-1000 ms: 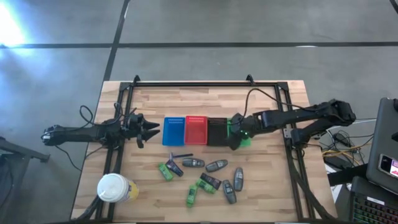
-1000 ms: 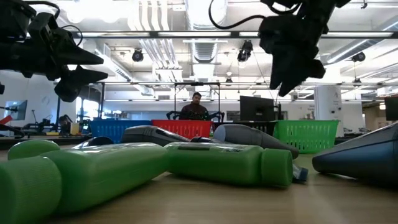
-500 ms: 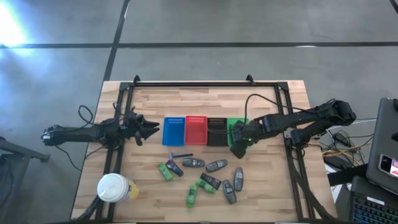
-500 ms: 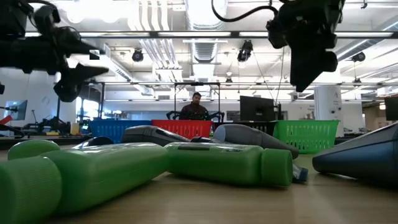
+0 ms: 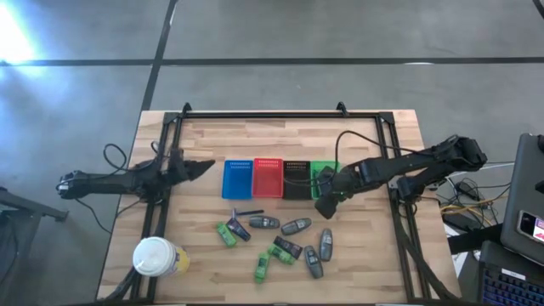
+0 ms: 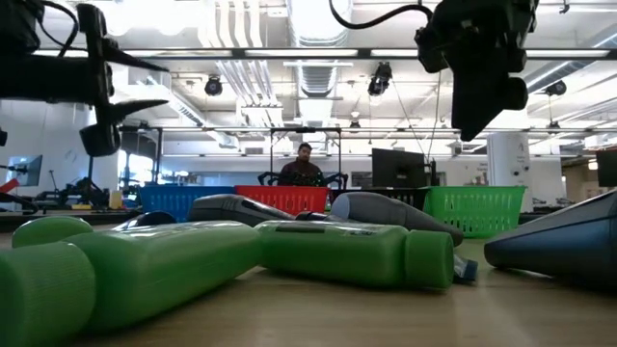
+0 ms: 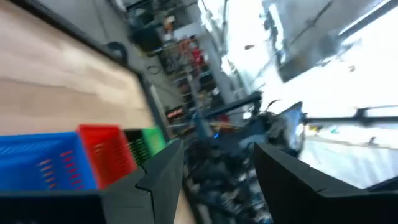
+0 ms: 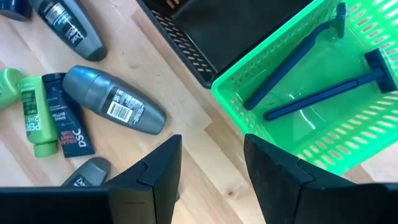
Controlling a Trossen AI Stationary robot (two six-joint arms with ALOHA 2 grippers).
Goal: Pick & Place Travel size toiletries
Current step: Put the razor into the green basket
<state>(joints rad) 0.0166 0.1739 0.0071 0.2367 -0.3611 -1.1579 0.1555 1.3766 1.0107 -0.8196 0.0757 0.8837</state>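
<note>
Since a second ago the right gripper (image 5: pixel 324 206) has drawn back off the green basket (image 5: pixel 323 172) to its near edge, fingers apart and empty; the left gripper (image 5: pixel 202 166), fingers parted, has rolled beside the blue basket (image 5: pixel 236 179). Two thin dark razors (image 8: pixel 323 93) lie in the slotted plastic green basket. Grey oval tubes (image 5: pixel 296 226) and green bottles (image 5: pixel 225 235) lie scattered on the pale wooden bench (image 5: pixel 365 263) in front of it.

My right gripper (image 5: pixel 324 206) hangs mid-table, arm stretched in from the right side, fingers (image 8: pixel 158 168) parted, empty. My left gripper (image 5: pixel 201 166) is moving at the left side, fingers apart.
</note>
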